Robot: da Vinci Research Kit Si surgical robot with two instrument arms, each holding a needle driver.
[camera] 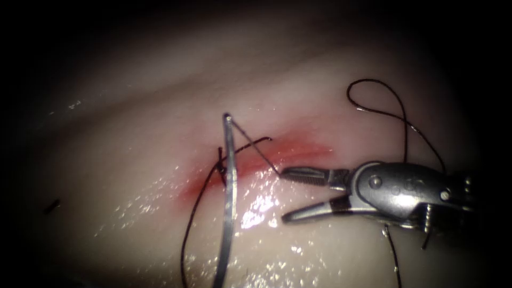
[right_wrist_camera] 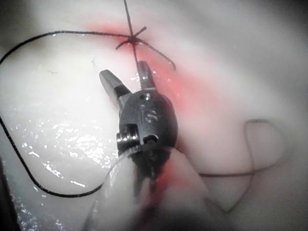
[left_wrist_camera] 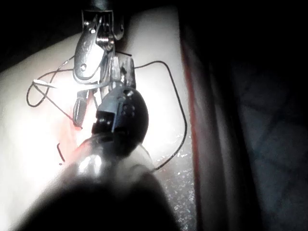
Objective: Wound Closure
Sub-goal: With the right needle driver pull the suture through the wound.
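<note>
- Your right arm's steel needle driver (camera: 281, 194) stands with jaws apart beside the red-stained cut (camera: 256, 162) in the pale tissue (camera: 133, 133), holding nothing.
- The slim needle (camera: 228, 202) crosses the cut; your left tool is out of the endoscope view.
- Black thread (camera: 194, 213) is knotted at the cut (right_wrist_camera: 131, 39).
- No lettering reads clearly.

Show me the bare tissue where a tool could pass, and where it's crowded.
Free: the tissue above-left of the cut, beyond the needle; also below the right tool, whose open jaws hold nothing. Crowded: the cut's left end, where needle, thread and jaws meet, and the thread loop above the tool. Whether the needle sits in the tissue is unclear.
</note>
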